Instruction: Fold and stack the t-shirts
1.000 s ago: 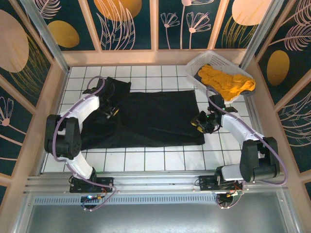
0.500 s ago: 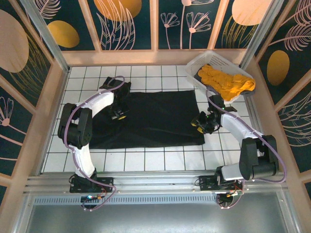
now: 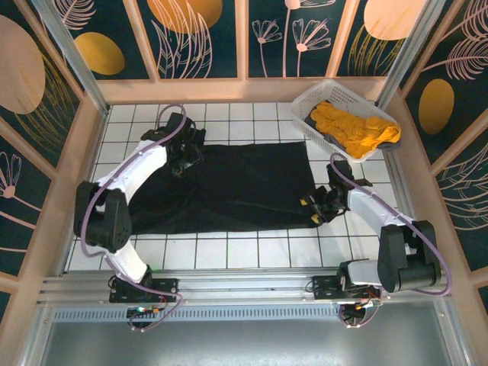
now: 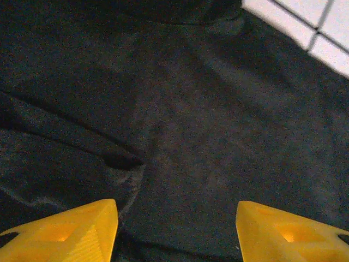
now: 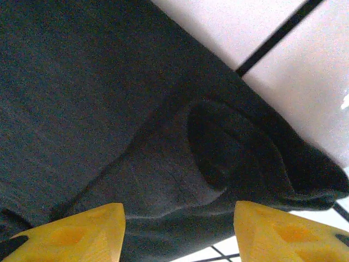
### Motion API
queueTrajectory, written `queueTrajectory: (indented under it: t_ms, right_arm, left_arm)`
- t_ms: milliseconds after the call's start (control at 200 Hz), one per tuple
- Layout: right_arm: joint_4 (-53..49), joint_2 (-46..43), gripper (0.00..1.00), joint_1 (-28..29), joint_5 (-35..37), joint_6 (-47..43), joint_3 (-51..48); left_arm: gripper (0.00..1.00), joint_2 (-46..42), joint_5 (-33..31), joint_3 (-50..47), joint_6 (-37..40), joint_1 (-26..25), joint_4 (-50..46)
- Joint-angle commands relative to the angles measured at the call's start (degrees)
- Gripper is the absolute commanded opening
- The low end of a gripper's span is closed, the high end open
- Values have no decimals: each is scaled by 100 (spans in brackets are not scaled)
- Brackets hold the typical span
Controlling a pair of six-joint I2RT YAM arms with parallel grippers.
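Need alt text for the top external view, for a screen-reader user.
A black t-shirt lies spread flat on a white tiled table, with the left hand over its far-left corner and the right hand at its near-right corner. A mustard-orange t-shirt sits crumpled in a white basket at the far right.

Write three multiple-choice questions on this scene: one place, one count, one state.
1. Where lies the mustard-orange cloth t-shirt? A in the white plastic lattice basket; B on a chair; C in a drawer.
2. How many t-shirts show? A one; B two; C four.
3. The left claw above the plain black cloth t-shirt is: A open; B shut on cloth; C shut empty.
Answers: 1 A, orange cloth lies inside the basket; 2 B, one black, one orange; 3 A, its yellow fingers stand apart, nothing between.
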Motion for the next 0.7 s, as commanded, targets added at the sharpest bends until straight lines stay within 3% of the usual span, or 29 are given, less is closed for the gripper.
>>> queueTrajectory:
  t_ms: [0,300,696]
  right_arm:
    - [310,-58,57,40,-265,782,-103]
    - [921,292,59,354,-412,1659,-100]
    - [482,188,65,684,-183,2386,113]
  left_arm:
    - [58,-329,764,-576,-304,-109,352]
    - [56,-512,1050,-1232,-462,-398,706]
    - [55,-537,1107,-1208,-445,-407,733]
